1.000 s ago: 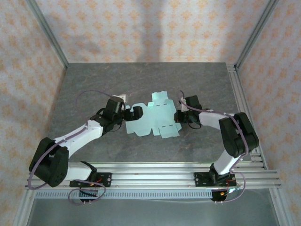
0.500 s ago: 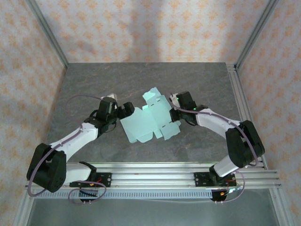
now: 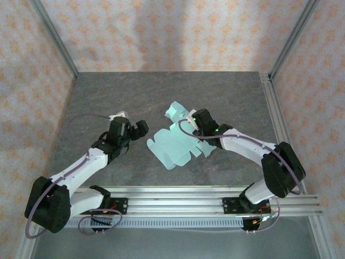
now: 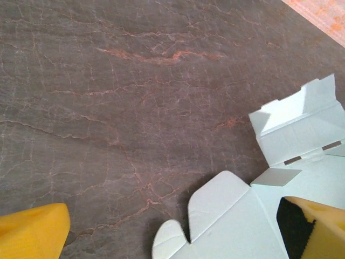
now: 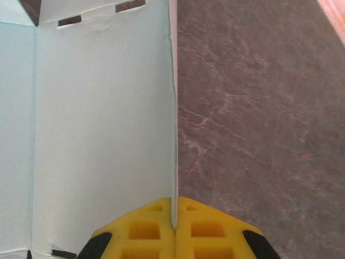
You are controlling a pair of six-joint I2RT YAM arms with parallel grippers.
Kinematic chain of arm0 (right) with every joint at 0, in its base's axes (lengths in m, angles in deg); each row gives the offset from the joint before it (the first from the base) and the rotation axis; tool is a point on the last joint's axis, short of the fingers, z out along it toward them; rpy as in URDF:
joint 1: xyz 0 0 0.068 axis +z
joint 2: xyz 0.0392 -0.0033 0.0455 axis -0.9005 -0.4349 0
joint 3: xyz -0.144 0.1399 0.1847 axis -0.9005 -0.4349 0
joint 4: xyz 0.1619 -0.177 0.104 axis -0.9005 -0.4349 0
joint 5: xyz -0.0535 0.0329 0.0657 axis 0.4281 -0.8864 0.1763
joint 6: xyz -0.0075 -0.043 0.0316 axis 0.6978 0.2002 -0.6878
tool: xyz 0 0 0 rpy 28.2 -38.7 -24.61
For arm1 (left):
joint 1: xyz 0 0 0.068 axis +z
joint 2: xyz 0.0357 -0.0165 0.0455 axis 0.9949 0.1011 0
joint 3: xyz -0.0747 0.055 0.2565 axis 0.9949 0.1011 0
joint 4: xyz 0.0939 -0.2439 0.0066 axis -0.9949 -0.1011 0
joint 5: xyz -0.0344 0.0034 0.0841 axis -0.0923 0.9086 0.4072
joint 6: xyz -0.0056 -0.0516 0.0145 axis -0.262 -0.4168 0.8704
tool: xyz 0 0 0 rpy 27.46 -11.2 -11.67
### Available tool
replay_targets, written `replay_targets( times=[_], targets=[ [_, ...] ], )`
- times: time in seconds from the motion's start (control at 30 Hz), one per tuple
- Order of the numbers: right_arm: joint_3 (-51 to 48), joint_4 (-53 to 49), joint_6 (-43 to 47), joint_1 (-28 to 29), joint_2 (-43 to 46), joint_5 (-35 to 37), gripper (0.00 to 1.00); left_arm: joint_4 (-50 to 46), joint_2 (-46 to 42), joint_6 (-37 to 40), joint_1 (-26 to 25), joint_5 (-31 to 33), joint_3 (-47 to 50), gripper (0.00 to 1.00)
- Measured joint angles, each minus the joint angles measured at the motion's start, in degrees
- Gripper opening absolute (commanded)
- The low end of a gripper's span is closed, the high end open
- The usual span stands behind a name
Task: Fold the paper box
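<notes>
The paper box [image 3: 171, 144] is a pale mint die-cut sheet with flaps and slots, lying unfolded near the middle of the table with its far flap [image 3: 176, 111] raised. My right gripper [image 3: 191, 129] is shut on the sheet's right edge. In the right wrist view the yellow fingers [image 5: 145, 229] pinch that thin edge, and the sheet [image 5: 102, 124] stretches away to the left. My left gripper [image 3: 139, 129] stands open just left of the sheet, apart from it. From the left wrist the rounded flaps [image 4: 226, 208] lie between its yellow fingertips [image 4: 32, 233].
The table [image 3: 161, 91] is grey marbled stone. Aluminium rails [image 3: 205, 197] run along its near edge and metal frame posts [image 3: 280, 48] stand at the back corners before patterned walls. Bare stone lies behind and to the left of the sheet.
My right gripper has raised the sheet's right edge, turning the sheet. My left gripper has drawn back to the left, off the sheet's edge.
</notes>
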Motion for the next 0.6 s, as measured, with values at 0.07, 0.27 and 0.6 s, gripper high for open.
replay_targets(
  times=[0.07,0.27,0.6],
  targets=[
    [0.00,0.17,0.72,-0.11,0.00,1.09,0.00,-0.02,-0.02,0.00,0.00,0.20,0.00,1.00],
    [-0.35,7.39,12.04,8.87,-2.91,14.49,0.00,4.79,7.74,-0.59,11.69,-3.63,-2.03,1.00],
    [-2.69,13.00,19.69,10.29,-4.94,23.28,0.00,7.93,18.08,1.20,12.31,-10.47,-11.78,1.00]
  ],
)
